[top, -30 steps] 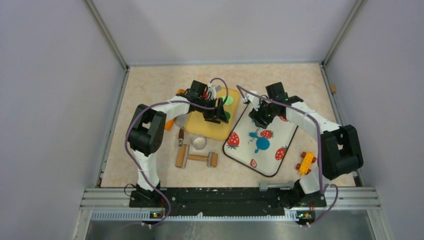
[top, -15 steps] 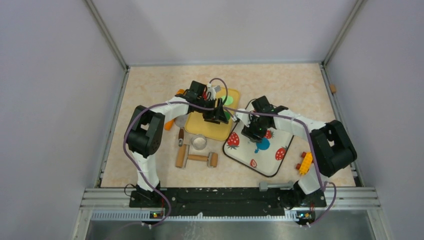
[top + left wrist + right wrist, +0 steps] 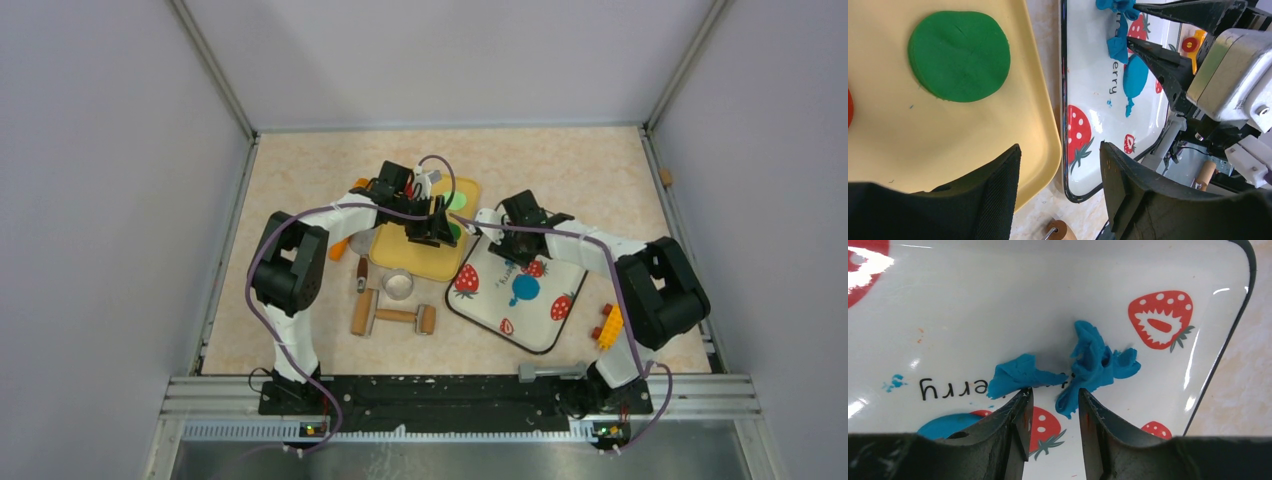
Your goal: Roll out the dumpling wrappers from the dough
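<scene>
Ragged blue dough lies in two scraps on the white strawberry tray. The tail of the right scrap hangs between the tips of my right gripper. That gripper is open, with a narrow gap and no grip showing. A round flat blue wrapper lies mid-tray, and its edge shows behind the left finger. My left gripper is open and empty over the near corner of the yellow tray. From the left wrist view I see the right gripper's fingers over the dough.
A green disc lies on the yellow tray, with a red disc's edge at the frame's left. In front of that tray are a wooden rolling pin and a metal ring cutter. Yellow and red toy bricks lie right of the strawberry tray.
My right arm swung in over the tray's far-left part, dipped towards the blue disc, then drew back to the scraps. Its jaws widened, then narrowed. The left arm held still.
</scene>
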Controlling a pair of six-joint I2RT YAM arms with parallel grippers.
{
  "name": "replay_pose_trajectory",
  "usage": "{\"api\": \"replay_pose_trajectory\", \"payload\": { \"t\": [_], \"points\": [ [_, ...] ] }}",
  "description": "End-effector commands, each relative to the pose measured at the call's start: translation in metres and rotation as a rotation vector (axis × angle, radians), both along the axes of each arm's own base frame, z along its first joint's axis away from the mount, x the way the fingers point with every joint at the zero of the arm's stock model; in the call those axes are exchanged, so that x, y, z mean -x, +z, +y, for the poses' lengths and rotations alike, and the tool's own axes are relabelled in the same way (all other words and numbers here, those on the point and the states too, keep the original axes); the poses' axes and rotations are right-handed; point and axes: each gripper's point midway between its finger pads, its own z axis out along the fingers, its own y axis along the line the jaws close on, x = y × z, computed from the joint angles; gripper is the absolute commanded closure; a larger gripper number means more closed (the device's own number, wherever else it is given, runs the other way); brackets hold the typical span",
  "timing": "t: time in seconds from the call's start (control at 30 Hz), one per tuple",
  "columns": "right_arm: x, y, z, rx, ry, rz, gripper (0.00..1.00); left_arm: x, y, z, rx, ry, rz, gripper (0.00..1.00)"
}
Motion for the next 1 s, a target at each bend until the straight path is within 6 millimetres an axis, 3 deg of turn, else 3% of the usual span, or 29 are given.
{"api": "replay_pose_trajectory", "payload": {
  "t": [0.0,0.23,0.33,0.4,0.53,0.57,0.67,0.77,0.97],
  "points": [
    [-0.03,0.035,-0.004,-0.012,-0.074,-0.137,0.6,-0.006,0.02,0.0,0.03,-0.003,-0.072,0.38],
    [-0.054,0.061,-0.021,-0.037,-0.159,-0.178,0.6,-0.006,0.02,0.0,0.025,-0.002,-0.074,0.38],
    [-0.054,0.073,-0.024,-0.087,-0.175,-0.158,0.59,-0.006,0.019,0.001,0.02,-0.002,-0.076,0.37],
    [-0.036,0.082,-0.01,-0.187,-0.076,-0.082,0.54,-0.005,0.017,0.001,0.017,-0.002,-0.073,0.37],
    [0.03,0.086,0.019,-0.333,0.233,0.034,0.44,-0.004,0.014,0.0,0.013,-0.004,-0.069,0.37],
    [0.051,0.084,0.025,-0.357,0.303,0.079,0.43,-0.003,0.014,-0.001,0.012,-0.006,-0.067,0.37],
    [0.088,0.068,0.034,-0.309,0.449,0.134,0.44,-0.001,0.012,-0.003,-0.001,-0.007,-0.068,0.38],
    [0.104,0.05,0.035,-0.257,0.512,0.154,0.47,0.002,0.009,-0.008,-0.019,-0.013,-0.074,0.39],
    [0.115,0.027,0.035,-0.223,0.577,0.202,0.5,0.007,0.002,-0.023,-0.046,-0.05,-0.088,0.42]
  ]
}}
